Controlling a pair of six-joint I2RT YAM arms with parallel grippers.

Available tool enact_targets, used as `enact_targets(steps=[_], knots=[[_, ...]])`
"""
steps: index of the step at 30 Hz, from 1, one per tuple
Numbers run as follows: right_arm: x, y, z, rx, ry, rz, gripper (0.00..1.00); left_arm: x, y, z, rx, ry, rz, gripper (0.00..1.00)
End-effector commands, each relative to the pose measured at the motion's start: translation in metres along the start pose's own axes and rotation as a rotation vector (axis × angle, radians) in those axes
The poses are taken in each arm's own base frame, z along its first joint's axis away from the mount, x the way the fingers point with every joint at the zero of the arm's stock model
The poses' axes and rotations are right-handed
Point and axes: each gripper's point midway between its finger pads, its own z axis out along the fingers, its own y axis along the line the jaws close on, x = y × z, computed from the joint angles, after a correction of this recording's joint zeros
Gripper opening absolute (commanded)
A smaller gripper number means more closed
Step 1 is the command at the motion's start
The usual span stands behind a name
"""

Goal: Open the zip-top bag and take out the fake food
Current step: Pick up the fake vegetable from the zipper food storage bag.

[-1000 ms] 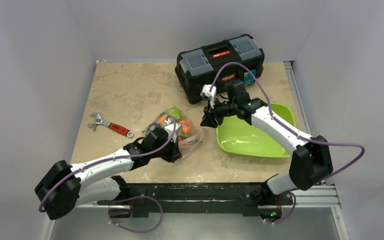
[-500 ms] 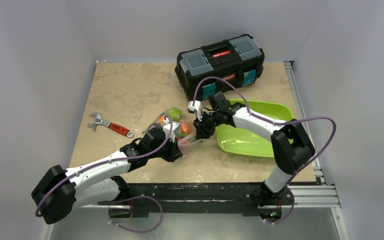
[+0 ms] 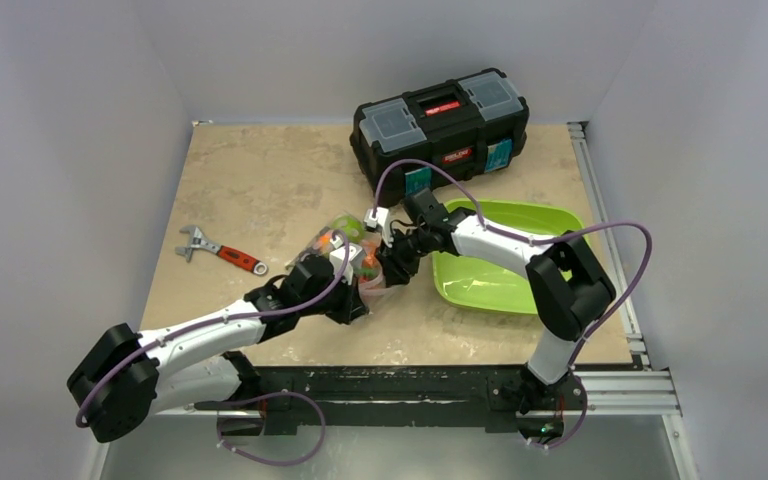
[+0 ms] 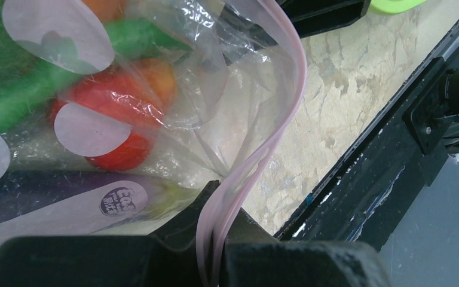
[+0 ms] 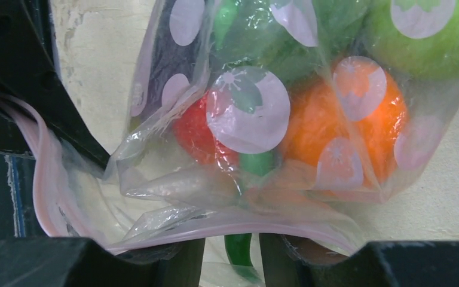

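Observation:
The clear zip-top bag (image 3: 345, 240) lies mid-table with fake food inside. My left gripper (image 4: 220, 203) is shut on its pinkish zip strip (image 4: 287, 89) at the near end. In the left wrist view a red fruit (image 4: 113, 113), a long green bean (image 4: 36, 95) and a purple eggplant (image 4: 36, 191) press against the plastic. My right gripper (image 5: 232, 242) stands open at the bag's mouth. The zip strip (image 5: 245, 224) runs across its fingertips and a green bean (image 5: 239, 251) sits in the gap. Beyond are an orange (image 5: 340, 119), a red pepper (image 5: 197, 134) and a green apple (image 5: 430, 42).
A lime-green tray (image 3: 505, 270) sits just right of the bag, under the right arm. A black toolbox (image 3: 440, 125) stands at the back. A red-handled wrench (image 3: 222, 252) lies to the left. The table's black front rail (image 4: 358, 185) runs close to the left gripper.
The right arm swung left from above the green tray to the bag's mouth. The left gripper kept its hold on the zip strip and barely moved.

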Motion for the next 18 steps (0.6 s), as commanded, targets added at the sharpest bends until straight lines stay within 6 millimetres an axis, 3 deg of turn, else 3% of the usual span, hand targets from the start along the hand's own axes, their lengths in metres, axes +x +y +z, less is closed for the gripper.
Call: enact_targets(steps=[1, 8, 15, 18], knots=[[-0.033, 0.01, -0.008, -0.037, -0.086, -0.04, 0.4, -0.015, -0.007, 0.002, 0.03, -0.057, 0.0, 0.0], [-0.022, -0.014, 0.013, 0.033, -0.033, 0.021, 0.43, -0.021, -0.013, 0.002, 0.055, -0.066, 0.007, 0.0], [-0.019, -0.034, 0.016, 0.139, -0.018, 0.028, 0.5, -0.019, -0.014, 0.003, 0.066, -0.063, 0.009, 0.0], [-0.01, -0.036, 0.022, 0.141, 0.012, 0.04, 0.47, -0.02, -0.014, 0.003, 0.065, -0.067, 0.007, 0.0]])
